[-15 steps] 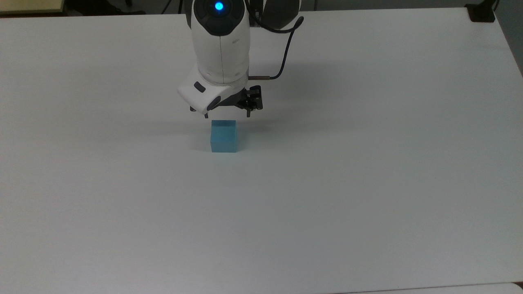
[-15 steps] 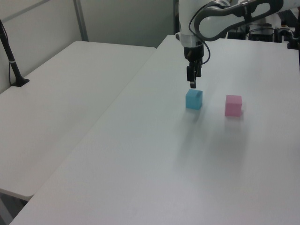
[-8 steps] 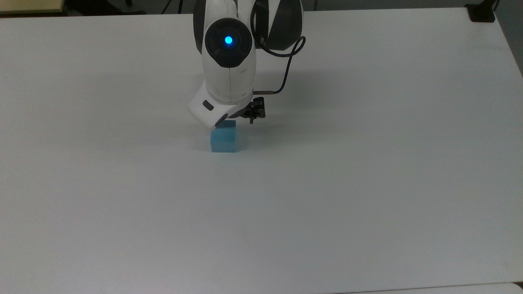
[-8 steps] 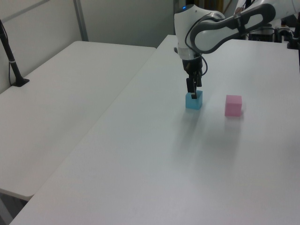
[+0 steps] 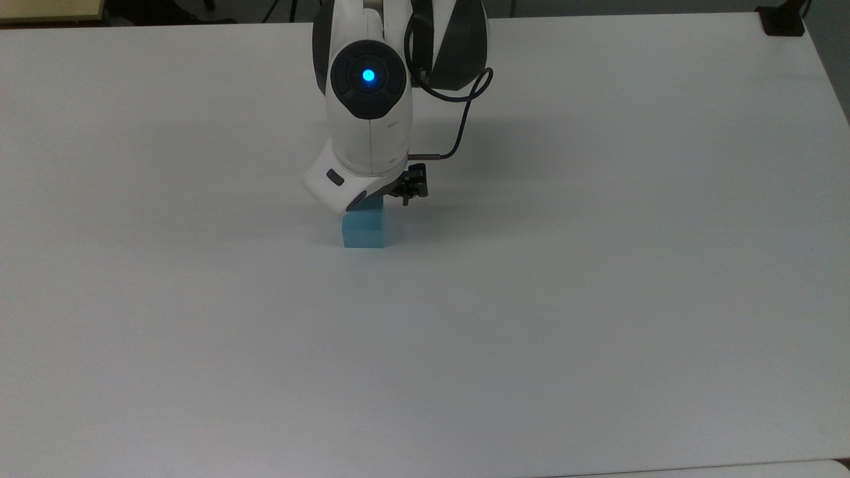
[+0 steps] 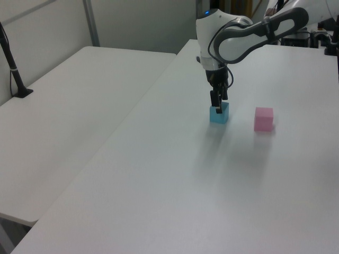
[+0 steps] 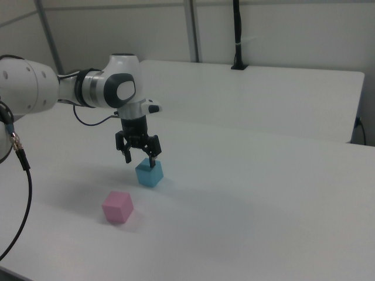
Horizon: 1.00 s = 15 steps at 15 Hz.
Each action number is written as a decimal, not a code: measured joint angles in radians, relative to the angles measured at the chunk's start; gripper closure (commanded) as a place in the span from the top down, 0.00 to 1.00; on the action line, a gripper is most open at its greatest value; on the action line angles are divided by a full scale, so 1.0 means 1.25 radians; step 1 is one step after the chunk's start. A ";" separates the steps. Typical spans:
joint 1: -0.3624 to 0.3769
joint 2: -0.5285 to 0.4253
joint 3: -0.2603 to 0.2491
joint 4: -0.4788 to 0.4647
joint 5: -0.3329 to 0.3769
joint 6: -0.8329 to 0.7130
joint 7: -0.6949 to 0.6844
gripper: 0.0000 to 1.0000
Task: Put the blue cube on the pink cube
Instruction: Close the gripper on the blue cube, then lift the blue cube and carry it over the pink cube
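Note:
The blue cube (image 5: 363,230) (image 6: 219,113) (image 7: 149,173) rests on the white table (image 5: 597,279). My gripper (image 7: 139,160) (image 6: 217,107) hangs straight down over it, open, one fingertip on each side of the cube's top edge. In the top view the arm's white wrist covers the cube's far edge. The pink cube (image 6: 263,119) (image 7: 118,206) sits on the table about two cube widths away, on the left view's right of the blue cube and nearer the camera in the right view. Nothing lies on top of it.
A second white table (image 6: 74,100) adjoins on the left view's left, with a black post (image 6: 15,74) clamped to it. A black clamp (image 5: 783,20) sits at the top view's far right corner. A dark cable (image 5: 458,126) loops beside the wrist.
The gripper has come down from above the blue cube until its open fingers reach the cube's top. Neither cube has moved.

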 measured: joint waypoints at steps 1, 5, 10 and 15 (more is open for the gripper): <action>-0.001 0.000 -0.002 0.000 0.000 0.001 0.000 1.00; -0.002 0.008 -0.006 0.000 0.000 0.006 0.000 1.00; -0.002 0.032 -0.006 0.000 0.000 0.051 0.000 1.00; -0.002 0.035 -0.006 0.000 -0.005 0.051 0.000 0.48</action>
